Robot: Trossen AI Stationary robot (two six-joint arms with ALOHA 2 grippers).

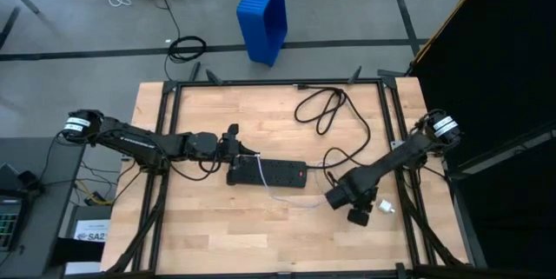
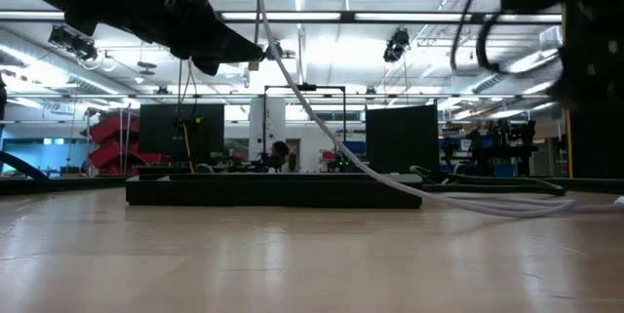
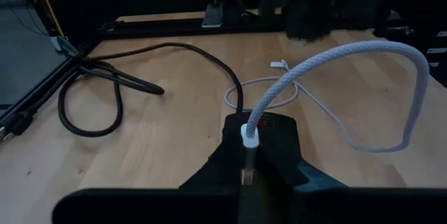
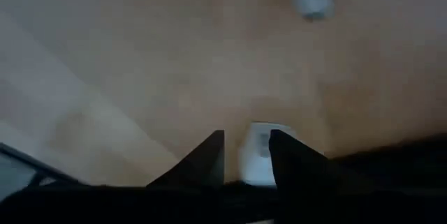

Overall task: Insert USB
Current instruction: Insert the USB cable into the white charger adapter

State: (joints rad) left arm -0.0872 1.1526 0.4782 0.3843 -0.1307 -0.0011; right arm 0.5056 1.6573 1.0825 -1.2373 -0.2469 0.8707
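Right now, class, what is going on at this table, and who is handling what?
The left gripper holds the plug end of the white USB cable just above the near end of the black power strip; the plug is not yet seated. The cable arcs away and loops across the wooden table. The right gripper is low over the table at a small white block that sits below its fingers. The thick black cord lies coiled behind.

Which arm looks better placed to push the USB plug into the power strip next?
Left. The left gripper holds the USB by its plug right above the power strip's end. The right gripper sits off to the side, by a small white block on the table.
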